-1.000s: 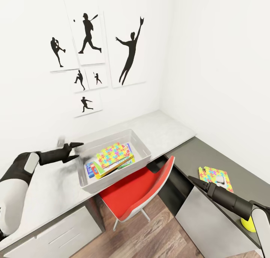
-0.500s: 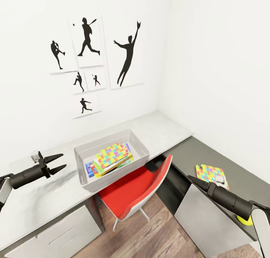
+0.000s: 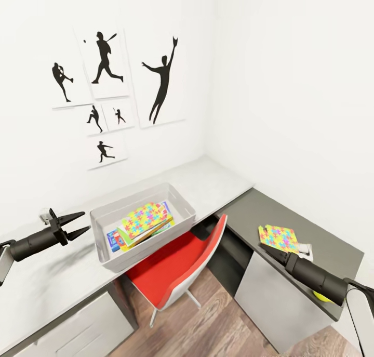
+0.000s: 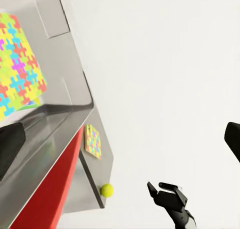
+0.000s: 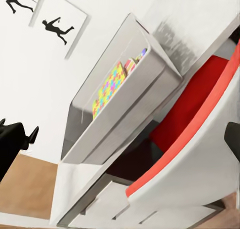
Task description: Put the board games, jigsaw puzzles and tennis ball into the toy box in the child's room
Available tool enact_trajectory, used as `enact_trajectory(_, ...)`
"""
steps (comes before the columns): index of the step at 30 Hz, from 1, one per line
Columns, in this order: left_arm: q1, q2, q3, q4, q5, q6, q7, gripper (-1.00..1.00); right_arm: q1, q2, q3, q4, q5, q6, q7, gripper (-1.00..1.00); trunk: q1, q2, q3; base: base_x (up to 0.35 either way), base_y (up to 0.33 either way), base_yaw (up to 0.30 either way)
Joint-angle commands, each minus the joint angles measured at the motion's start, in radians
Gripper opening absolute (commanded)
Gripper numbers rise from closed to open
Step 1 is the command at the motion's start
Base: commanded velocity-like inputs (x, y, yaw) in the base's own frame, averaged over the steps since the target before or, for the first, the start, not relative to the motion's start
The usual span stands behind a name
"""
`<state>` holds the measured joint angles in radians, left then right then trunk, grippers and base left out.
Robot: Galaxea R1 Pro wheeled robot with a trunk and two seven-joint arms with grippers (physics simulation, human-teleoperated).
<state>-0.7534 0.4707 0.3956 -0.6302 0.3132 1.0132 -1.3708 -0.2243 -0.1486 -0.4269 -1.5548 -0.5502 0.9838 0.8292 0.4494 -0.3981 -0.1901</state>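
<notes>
The table (image 3: 218, 177) runs along the picture wall and turns the corner into a dark grey stretch on the right, with a red chair (image 3: 179, 266) tucked at the bend. The toy box (image 3: 187, 219) sits at the pale top's front edge, holding a jigsaw puzzle (image 3: 144, 219) laid over the board games (image 3: 115, 238), whose blue cover peeks out beneath it. A second jigsaw puzzle (image 3: 278, 237) lies on the dark stretch near its front edge, and the tennis ball (image 3: 319, 296) shows as a yellow sliver behind the right arm. The left wrist view gives that ball whole (image 4: 106, 190), near the table's end. The left gripper (image 3: 72, 226) hangs over the pale top beside the toy box, fingers spread and empty. The right gripper (image 3: 268, 250) points at the second puzzle; whether its fingers are apart I cannot tell.
</notes>
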Motion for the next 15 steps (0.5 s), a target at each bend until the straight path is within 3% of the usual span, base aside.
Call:
enact_trajectory(1,0.000,0.000,0.000,0.000,0.001,0.008,-0.003,1.00,-0.001,0.001,-0.001,0.000,0.004,0.004,0.005,1.00,0.001,-0.002,-0.001,0.000,0.000,-0.193)
enact_trajectory(10,-0.001,0.000,0.000,-0.002,0.002,0.007,-0.006,1.00,-0.001,0.002,-0.002,-0.001,0.002,0.000,0.005,1.00,0.001,-0.002,0.012,-0.022,-0.044,-0.196)
enact_trajectory(15,0.000,0.000,0.000,-0.004,0.002,0.007,-0.010,1.00,-0.001,0.002,-0.003,0.000,-0.001,0.000,0.004,1.00,0.001,-0.002,0.018,-0.202,-0.035,-0.197)
